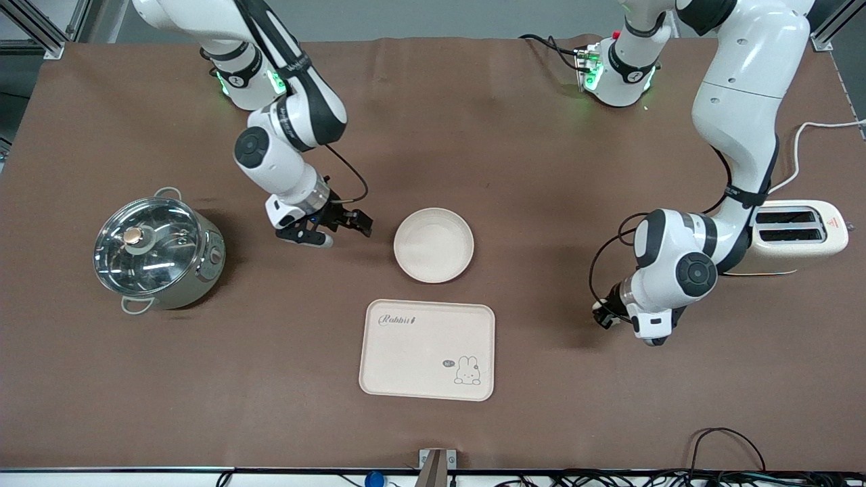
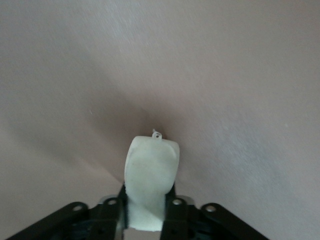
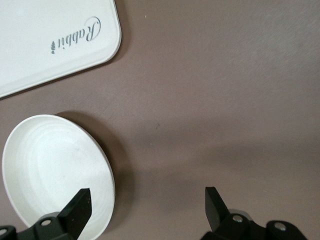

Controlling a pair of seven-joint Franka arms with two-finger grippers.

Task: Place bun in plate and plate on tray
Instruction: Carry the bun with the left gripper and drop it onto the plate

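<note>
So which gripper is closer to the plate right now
The right gripper is nearer, open just beside the plate toward the right arm's end of the table. The left gripper is well off toward the left arm's end, shut on the bun.

Both arms are glossy white, built of rounded segments joined by black bands and black circular joint caps. Green lights glow at their bases. Thin black cables loop from each forearm to the wrist. The jaws are matte black, with small silver screws at their roots.
</note>
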